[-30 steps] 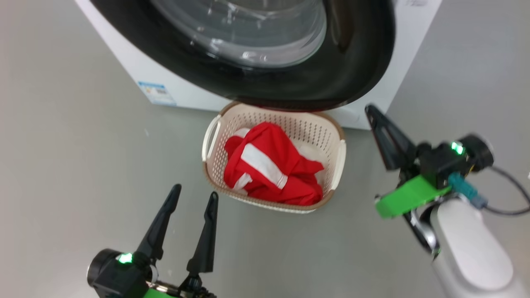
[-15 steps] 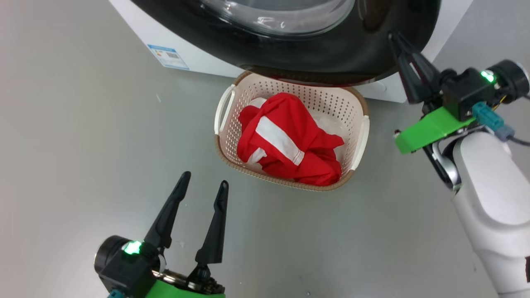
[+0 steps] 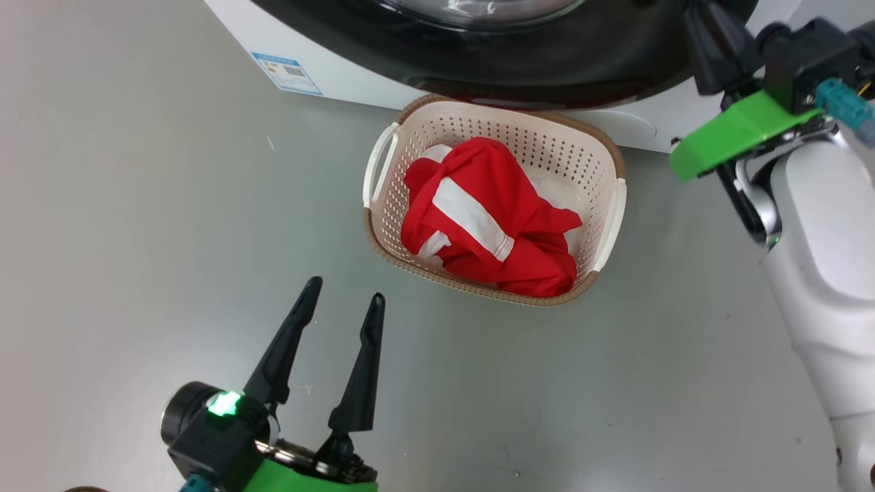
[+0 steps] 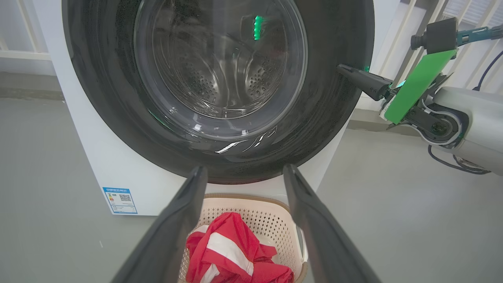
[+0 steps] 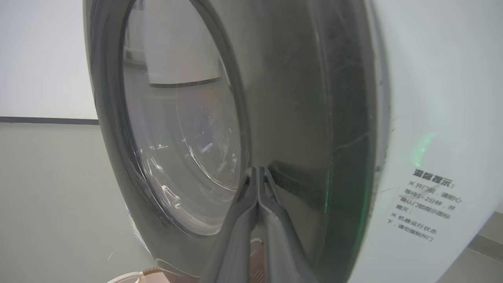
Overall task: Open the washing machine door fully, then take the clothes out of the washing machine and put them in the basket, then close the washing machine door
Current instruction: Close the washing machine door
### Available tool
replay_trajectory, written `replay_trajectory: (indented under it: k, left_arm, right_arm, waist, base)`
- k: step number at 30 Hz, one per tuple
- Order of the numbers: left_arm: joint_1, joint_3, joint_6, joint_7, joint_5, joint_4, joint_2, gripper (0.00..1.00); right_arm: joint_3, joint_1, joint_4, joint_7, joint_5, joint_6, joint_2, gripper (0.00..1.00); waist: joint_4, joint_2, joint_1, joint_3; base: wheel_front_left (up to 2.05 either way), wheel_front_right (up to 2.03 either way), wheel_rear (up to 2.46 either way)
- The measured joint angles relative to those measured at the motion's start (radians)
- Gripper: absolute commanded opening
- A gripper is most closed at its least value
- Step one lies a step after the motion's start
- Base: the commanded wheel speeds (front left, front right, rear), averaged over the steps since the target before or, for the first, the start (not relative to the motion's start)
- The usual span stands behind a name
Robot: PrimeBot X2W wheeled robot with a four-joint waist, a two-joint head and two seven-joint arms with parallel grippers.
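Note:
The washing machine stands at the top of the head view, and the washing machine door looks flush against its white front. My right gripper is shut, empty, its tips pressed on the door's black rim beside the glass. From the left wrist view, that right gripper touches the right side of the door. The red and white clothes lie heaped in the basket on the floor below the door. My left gripper is open and empty, near the basket's front left.
Grey floor surrounds the basket. A blue label sits low on the machine's front and printed text to the right of the door. My right forearm runs down the right edge. A cable trails behind the right arm.
My right gripper has gone from beside the basket up to the door's right rim. The head camera has shifted, so the basket sits elsewhere in the picture. The left gripper holds still.

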Motion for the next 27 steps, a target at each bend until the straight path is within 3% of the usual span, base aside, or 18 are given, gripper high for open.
replay_trajectory:
  k: [14, 27]
  left_arm:
    - [-0.024, -0.025, 0.005, 0.000, -0.016, 0.001, -0.001, 1.00]
    - [-0.037, -0.022, 0.026, 0.000, -0.030, 0.009, -0.001, 1.00]
  right_arm:
    - [-0.009, -0.186, 0.191, -0.009, -0.027, 0.015, -0.021, 0.00]
    - [-0.021, -0.189, 0.186, -0.007, -0.030, 0.013, 0.008, 0.00]
  waist:
    - [0.018, 0.0000, 0.0000, 0.027]
    - [0.009, 0.0000, 0.0001, 0.011]
  base:
    - [0.00, 0.00, 0.00]
    - [0.00, 0.00, 0.00]
